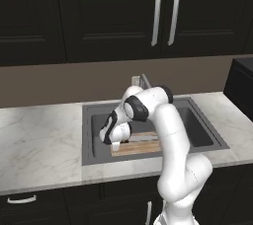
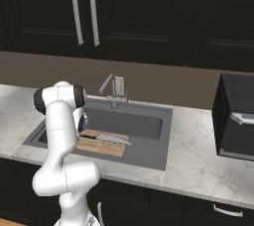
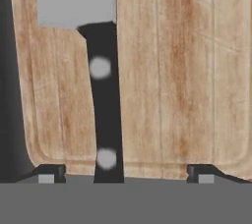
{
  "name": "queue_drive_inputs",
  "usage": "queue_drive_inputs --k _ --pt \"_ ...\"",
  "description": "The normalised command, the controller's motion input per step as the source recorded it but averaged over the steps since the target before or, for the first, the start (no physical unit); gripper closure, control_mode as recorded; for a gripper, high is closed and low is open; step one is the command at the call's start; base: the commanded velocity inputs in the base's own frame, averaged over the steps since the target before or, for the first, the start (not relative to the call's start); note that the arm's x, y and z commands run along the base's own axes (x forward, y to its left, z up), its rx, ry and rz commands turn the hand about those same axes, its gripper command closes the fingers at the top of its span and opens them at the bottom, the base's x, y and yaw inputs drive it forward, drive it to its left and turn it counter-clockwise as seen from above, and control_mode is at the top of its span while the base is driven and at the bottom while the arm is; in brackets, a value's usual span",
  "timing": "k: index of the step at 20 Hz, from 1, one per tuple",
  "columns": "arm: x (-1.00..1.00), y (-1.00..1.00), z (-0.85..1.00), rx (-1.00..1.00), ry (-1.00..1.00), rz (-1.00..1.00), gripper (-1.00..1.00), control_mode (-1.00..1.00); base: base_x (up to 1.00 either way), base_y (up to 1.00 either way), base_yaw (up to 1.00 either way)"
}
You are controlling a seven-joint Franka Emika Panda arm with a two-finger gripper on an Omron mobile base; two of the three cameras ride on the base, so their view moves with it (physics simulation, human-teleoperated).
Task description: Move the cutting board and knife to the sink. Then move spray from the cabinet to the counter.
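While the gripper point(image 3: 125, 173) hangs open over the sink point(image 1: 94, 120), the knife point(image 2: 106, 138) lies on the cutting board point(image 2: 99, 146).

With its 2 fingertips point(image 3: 49, 173) spread wide and holding nothing, the gripper points down at the black handle, which lies between them in the hand view, 2 pale rivets showing along it. The silvery blade runs on toward the board's far end. The cutting board lies flat on the sink floor along the basin's front wall, toward its left end, in the right base view. The faucet point(image 2: 113, 90) stands at the sink's back edge, and the marble counter point(image 1: 39, 140) runs on either side of the basin. A dark appliance point(image 2: 237, 121) sits at the counter's right end.
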Motion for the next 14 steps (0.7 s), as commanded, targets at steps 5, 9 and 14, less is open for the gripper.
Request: queue_drive_inputs --k 5,9,14 --pt "-0.27 0.04 0.43 -0.01 0.02 0.0 -1.0 -1.0 0.0 0.0 0.0" --pt "-0.33 0.0 0.45 -0.01 0.0 -0.01 -1.0 -1.0 0.0 0.0 0.0" --pt "-0.42 0.0 0.4 0.0 0.0 -0.04 -1.0 -1.0 0.0 0.0 0.0"
